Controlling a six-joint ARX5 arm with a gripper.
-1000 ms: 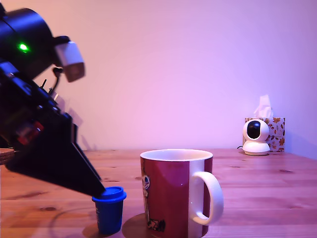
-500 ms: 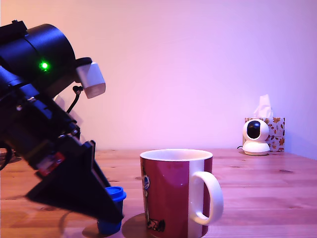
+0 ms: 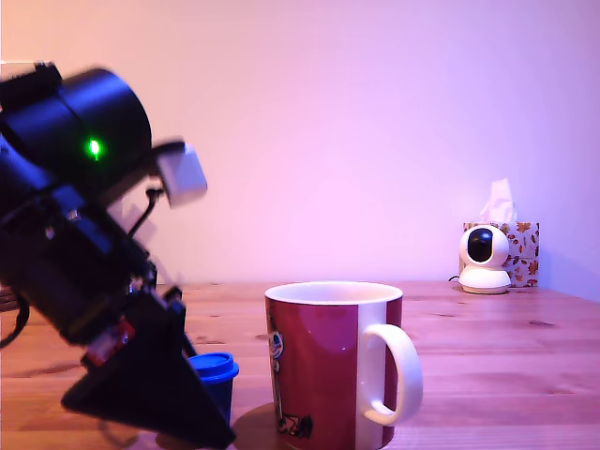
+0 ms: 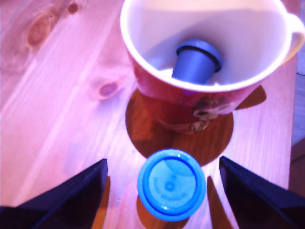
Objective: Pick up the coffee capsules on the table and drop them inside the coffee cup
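Now gripper (image 4: 164,198) spread wide, fingers either side of upright blue capsule (image 4: 171,191), not touching. Dark capsule (image 4: 196,62) lies inside red cup (image 4: 157,86).

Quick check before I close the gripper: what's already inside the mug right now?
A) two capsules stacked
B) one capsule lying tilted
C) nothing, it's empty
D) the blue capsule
B: the wrist view shows a single dark capsule lying tilted inside the coffee cup, while the blue capsule stands on the table between the open fingers of the gripper.
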